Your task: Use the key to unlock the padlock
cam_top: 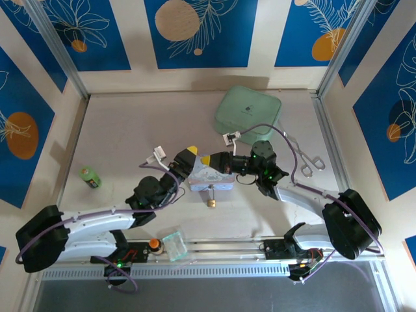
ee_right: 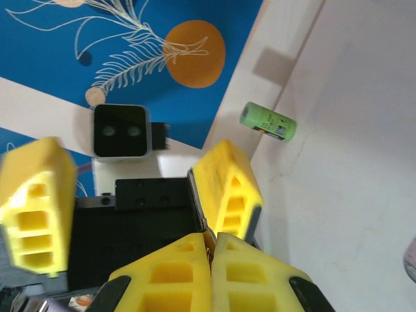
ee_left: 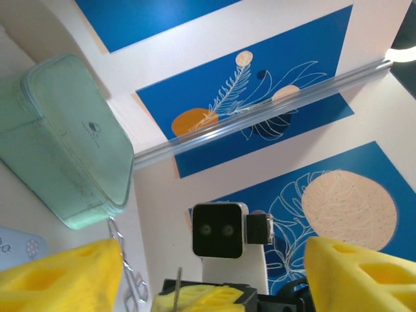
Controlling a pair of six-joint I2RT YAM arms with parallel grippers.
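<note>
**Fig. Key held above the bench [cam_top: 130, 130], padlock not yet in hand.** Left fingers [ee_left: 58, 276] stand wide apart with nothing between them; right fingers [ee_right: 169, 279] are pressed together, and a thin silvery sliver, taken to be the key [ee_left: 177, 286], stands out of their seam; the two pairs face each other closely over the cartoon tin [cam_top: 221, 182]. The padlock [cam_top: 211, 203] lies on the bench just on the near side of the tin, touched by neither arm; which way its keyway faces is too small to tell.

Handling, by judgement: the key is light, stiff and smooth, likely to pivot in a pinch; it is best held by its head, flat faces against the pads, blade left free. The padlock is hard, compact and slippery, likely to skid when pushed; it is best clamped across the flat sides of its brass body, leaving shackle and keyway clear.
</note>
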